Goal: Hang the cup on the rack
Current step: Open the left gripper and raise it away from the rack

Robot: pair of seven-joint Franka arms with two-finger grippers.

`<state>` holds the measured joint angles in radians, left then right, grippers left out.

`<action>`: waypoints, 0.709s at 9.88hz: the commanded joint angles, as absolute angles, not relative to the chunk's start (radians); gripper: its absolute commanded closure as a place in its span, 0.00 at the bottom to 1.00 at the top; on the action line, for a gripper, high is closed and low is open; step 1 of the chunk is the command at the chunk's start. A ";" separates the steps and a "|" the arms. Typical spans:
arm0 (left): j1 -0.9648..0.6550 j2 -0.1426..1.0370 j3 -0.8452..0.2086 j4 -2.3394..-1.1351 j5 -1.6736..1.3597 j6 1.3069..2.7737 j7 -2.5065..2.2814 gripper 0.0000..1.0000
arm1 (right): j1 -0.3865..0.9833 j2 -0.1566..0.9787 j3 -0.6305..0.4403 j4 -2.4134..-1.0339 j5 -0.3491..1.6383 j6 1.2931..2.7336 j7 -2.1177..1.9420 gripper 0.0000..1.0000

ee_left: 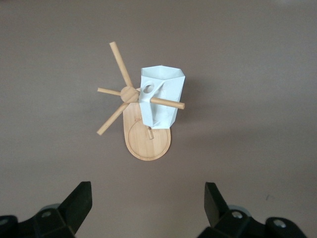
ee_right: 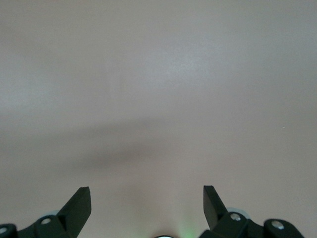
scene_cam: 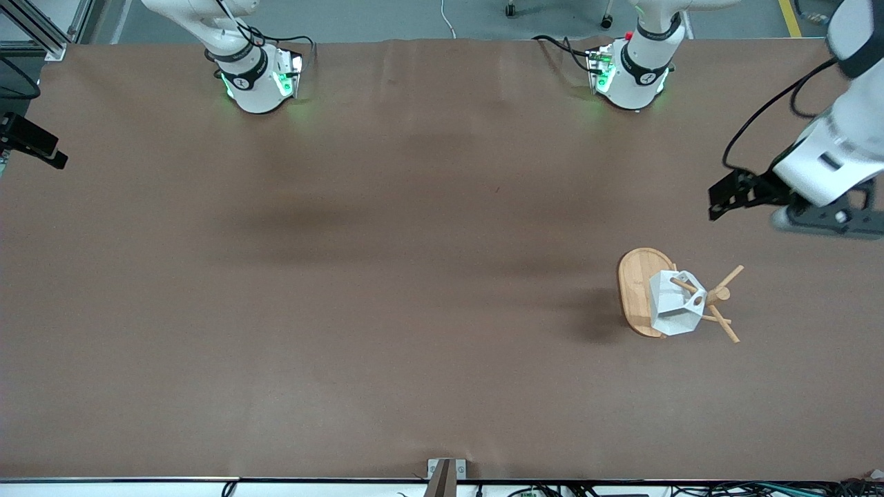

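Note:
The white faceted cup (scene_cam: 673, 310) (ee_left: 161, 101) hangs on the wooden rack (scene_cam: 639, 283) (ee_left: 148, 144), with one thin peg (ee_left: 168, 103) passing through the hole in its handle tab. The rack stands toward the left arm's end of the table. My left gripper (ee_left: 147, 191) is up in the air over bare table beside the rack, open, with nothing between its fingers. Its hand (scene_cam: 822, 219) shows at the edge of the front view. My right gripper (ee_right: 147, 193) is open over bare brown table and holds nothing. It shows at the left edge of the front view.
A brown cover (scene_cam: 387, 276) spans the whole table. The two arm bases (scene_cam: 259, 83) (scene_cam: 632, 76) stand along the farthest edge. A black gripper (scene_cam: 31, 141) sits at the right arm's end. A small bracket (scene_cam: 445, 476) is at the nearest edge.

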<state>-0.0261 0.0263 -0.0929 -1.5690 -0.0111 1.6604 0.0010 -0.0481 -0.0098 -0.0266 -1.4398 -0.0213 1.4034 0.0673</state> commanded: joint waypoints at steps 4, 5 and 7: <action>-0.058 -0.089 -0.075 -1.615 -0.028 1.491 -0.003 0.00 | -0.055 -0.009 -0.031 -1.440 -0.023 1.408 0.057 0.00; -0.049 -0.119 -0.074 -1.658 -0.028 1.511 0.001 0.00 | -0.055 -0.009 -0.031 -1.465 -0.023 1.423 0.057 0.00; -0.043 -0.167 -0.074 -1.715 -0.018 1.537 0.006 0.00 | -0.055 -0.011 -0.034 -1.473 -0.023 1.427 0.057 0.00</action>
<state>-0.0442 -0.1151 -0.0814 -1.6192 -0.0120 1.5020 -0.0026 -0.0482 -0.0042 -0.0338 -1.4583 -0.0213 1.4161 0.0672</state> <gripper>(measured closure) 0.000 0.000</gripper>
